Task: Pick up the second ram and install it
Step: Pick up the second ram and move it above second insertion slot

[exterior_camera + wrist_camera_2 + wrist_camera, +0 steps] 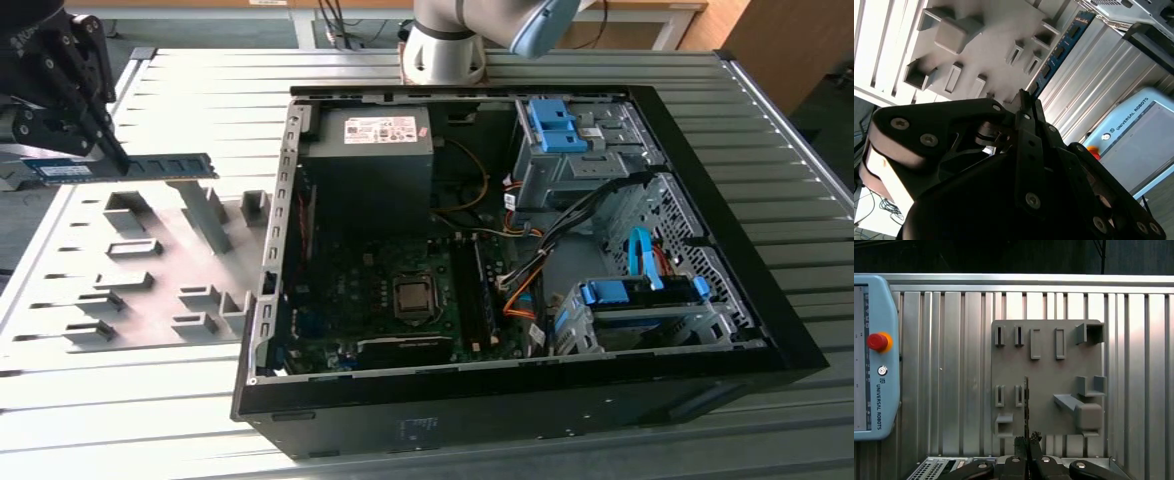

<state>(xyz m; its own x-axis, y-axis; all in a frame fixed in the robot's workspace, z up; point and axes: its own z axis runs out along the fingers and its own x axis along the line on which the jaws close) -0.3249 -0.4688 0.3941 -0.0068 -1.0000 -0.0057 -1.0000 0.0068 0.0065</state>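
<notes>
The gripper [116, 160] is pinching tight on the second ram [167, 165] and holding it up in the air. The stick is level on its edge and hanging over the grey tray [174, 265] with slots. It is well off to the exterior view's left of the open computer case [534, 410].

Open air around gripper [112, 160] and its clamped second ram [167, 165]. Directly below, upright grey blocks [200, 215]; past the ram's tip, case wall [283, 200].
</notes>
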